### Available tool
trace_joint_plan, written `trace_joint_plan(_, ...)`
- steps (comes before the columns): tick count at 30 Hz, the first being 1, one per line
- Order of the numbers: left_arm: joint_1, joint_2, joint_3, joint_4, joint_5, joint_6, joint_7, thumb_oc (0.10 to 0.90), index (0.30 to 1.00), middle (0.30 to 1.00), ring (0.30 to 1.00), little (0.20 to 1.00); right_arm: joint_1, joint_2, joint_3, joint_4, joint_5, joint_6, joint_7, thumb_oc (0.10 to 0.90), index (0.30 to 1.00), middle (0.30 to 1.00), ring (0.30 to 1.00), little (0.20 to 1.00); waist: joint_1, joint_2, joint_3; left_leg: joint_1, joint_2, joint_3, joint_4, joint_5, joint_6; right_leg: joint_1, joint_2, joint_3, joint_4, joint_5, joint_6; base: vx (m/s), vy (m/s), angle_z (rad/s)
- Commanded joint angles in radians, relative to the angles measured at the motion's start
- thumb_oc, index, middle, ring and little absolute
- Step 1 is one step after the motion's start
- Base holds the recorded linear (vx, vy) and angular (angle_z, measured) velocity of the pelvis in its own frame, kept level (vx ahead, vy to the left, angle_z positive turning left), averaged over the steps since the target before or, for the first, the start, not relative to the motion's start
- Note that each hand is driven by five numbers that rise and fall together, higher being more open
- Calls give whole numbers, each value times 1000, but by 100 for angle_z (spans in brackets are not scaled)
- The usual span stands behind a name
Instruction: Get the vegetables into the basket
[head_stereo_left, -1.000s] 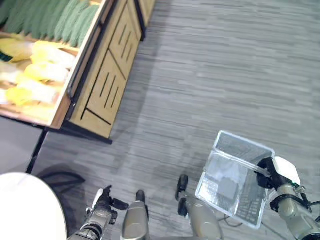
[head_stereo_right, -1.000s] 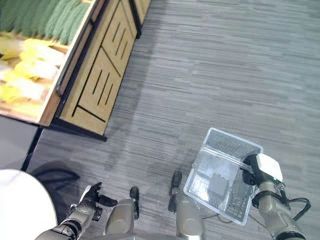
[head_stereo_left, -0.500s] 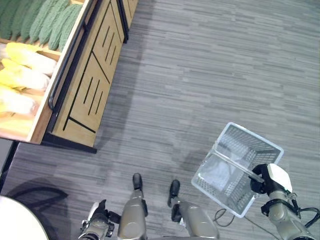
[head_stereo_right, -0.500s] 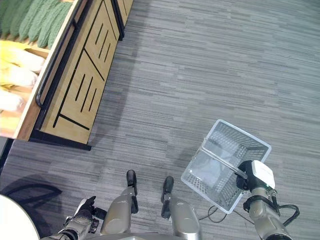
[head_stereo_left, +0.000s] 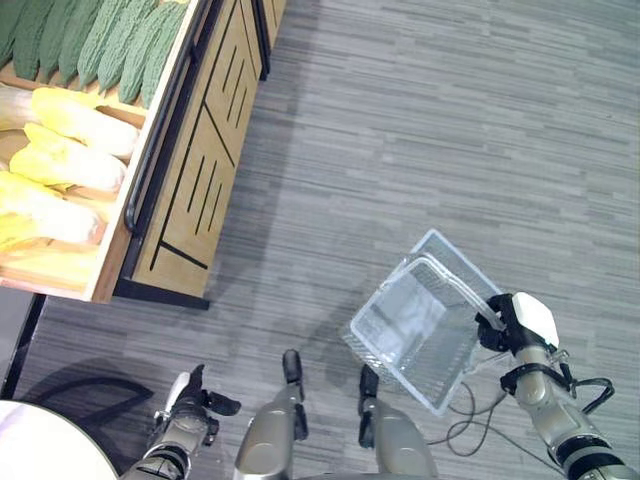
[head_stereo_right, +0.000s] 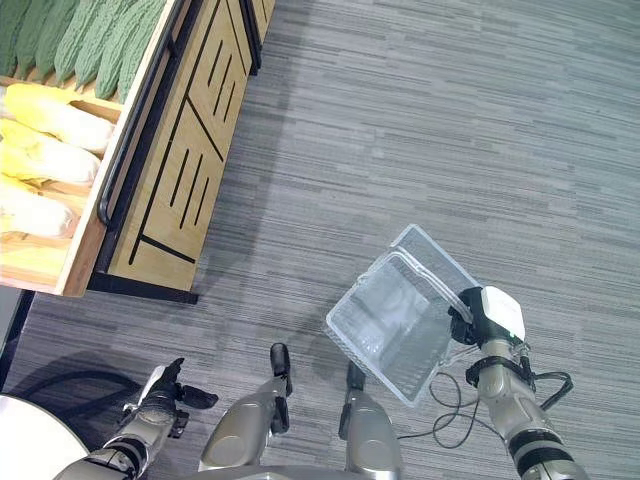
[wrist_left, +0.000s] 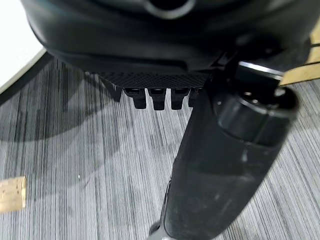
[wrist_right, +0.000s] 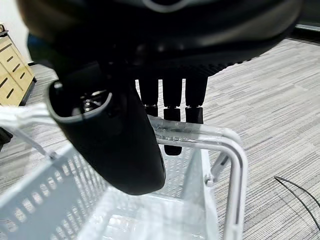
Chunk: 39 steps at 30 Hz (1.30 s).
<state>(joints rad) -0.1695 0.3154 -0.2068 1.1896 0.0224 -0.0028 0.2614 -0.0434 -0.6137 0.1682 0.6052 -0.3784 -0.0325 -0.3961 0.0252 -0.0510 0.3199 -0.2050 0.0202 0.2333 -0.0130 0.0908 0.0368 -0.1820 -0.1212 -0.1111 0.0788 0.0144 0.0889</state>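
Observation:
An empty clear mesh basket (head_stereo_left: 415, 335) hangs tilted over the grey floor at the lower right. My right hand (head_stereo_left: 508, 325), its back under a white cover, is shut on the basket's handle (wrist_right: 200, 132), with the fingers (wrist_right: 172, 117) curled over the bar. The vegetables lie on a wooden display stand (head_stereo_left: 195, 170) at the far left: green bumpy gourds (head_stereo_left: 90, 40) in the back row and pale yellow cabbages (head_stereo_left: 65, 150) in front of them. My left hand (head_stereo_left: 190, 398) hangs low at the lower left, open and holding nothing, well short of the stand.
The stand's slatted wooden front (head_stereo_right: 165, 170) and a dark rail (head_stereo_left: 165, 130) face the open floor. A white rounded surface (head_stereo_left: 40, 455) fills the lower left corner. Grey striped floor (head_stereo_left: 430, 150) stretches between the stand and the basket.
The whole view has shifted, so the camera moved. The basket has swung to the left in my right hand and tips more steeply. My left hand stays low and open.

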Motion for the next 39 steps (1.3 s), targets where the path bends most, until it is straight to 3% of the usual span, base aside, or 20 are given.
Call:
trace_joint_plan(1,30,21,-12,34,25,0,13,900,1000,1000,1000,1000,-20,-73,-57,-43,-7,1,-102,400,300,300,300,300,0,-17,-42,-8,28,-14,27,-22,-53,66,-98,10,83,104,135,24,90,2)
trace_joint_plan(8,30,17,-15,29,14,1,16,900,1000,1000,1000,1000,-45,-60,-40,-8,7,8,-96,400,300,300,300,300,-11,-15,-41,20,0,-6,33,-55,-30,56,-123,24,139,178,150,28,92,-1)
trace_joint_plan(10,28,27,-13,30,10,2,14,900,1000,1000,1000,1000,-64,-43,-25,60,43,3,-92,400,300,300,300,300,-11,-11,-43,39,-4,0,41,-71,-19,49,-126,30,189,224,153,79,175,-16)
trace_joint_plan(11,27,35,-11,29,11,3,10,900,1000,1000,1000,1000,-75,-40,-14,85,48,2,-84,400,300,300,300,300,-6,0,-50,61,-1,5,36,-76,-9,45,-115,26,260,219,146,87,188,-20)
trace_joint_plan(14,16,47,-9,24,14,2,14,900,1000,1000,1000,1000,-90,-34,6,108,45,-1,-76,400,300,300,300,300,-5,8,-60,102,-2,4,12,-79,-8,19,-85,33,278,195,131,85,98,-18)
trace_joint_plan(17,-5,56,-12,16,16,-3,21,900,1000,1000,1000,1000,-108,-49,17,105,29,-5,-84,400,300,300,300,300,-21,24,-55,143,10,-17,17,-97,-20,-78,-42,45,198,110,108,165,-15,-7)
trace_joint_plan(19,-20,56,-4,7,9,-3,21,900,1000,1000,1000,1000,-100,-59,12,71,31,-9,-87,400,300,300,300,300,-51,19,-44,193,1,-41,14,-115,-37,-131,-38,63,75,154,125,275,-128,26)
trace_joint_plan(22,-17,52,1,5,11,-4,15,900,1000,1000,1000,1000,-80,-65,-1,44,23,-11,-83,400,300,300,300,300,-71,18,-42,230,-9,-66,11,-133,-45,-149,-47,59,17,191,135,297,-154,85)
trace_joint_plan(24,20,26,27,49,28,2,15,900,1000,1000,1000,1000,-23,-77,-35,30,15,-16,-76,400,300,300,300,300,-82,12,-70,293,-17,-109,31,-182,-64,-128,-49,19,-20,209,132,545,-353,115)
trace_joint_plan(31,53,-27,40,81,26,25,10,900,1000,1000,1000,1000,69,-122,-82,-44,30,-30,-62,400,300,300,300,300,-90,49,-111,315,57,-168,98,-105,-122,-84,17,-43,44,103,62,260,-231,25)
trace_joint_plan(39,30,-35,12,69,15,34,22,900,1000,1000,1000,1000,106,-122,-92,-63,36,-23,-64,400,300,300,300,300,-101,63,-114,307,84,-189,105,-44,-141,-94,49,-54,72,50,31,105,-93,5)
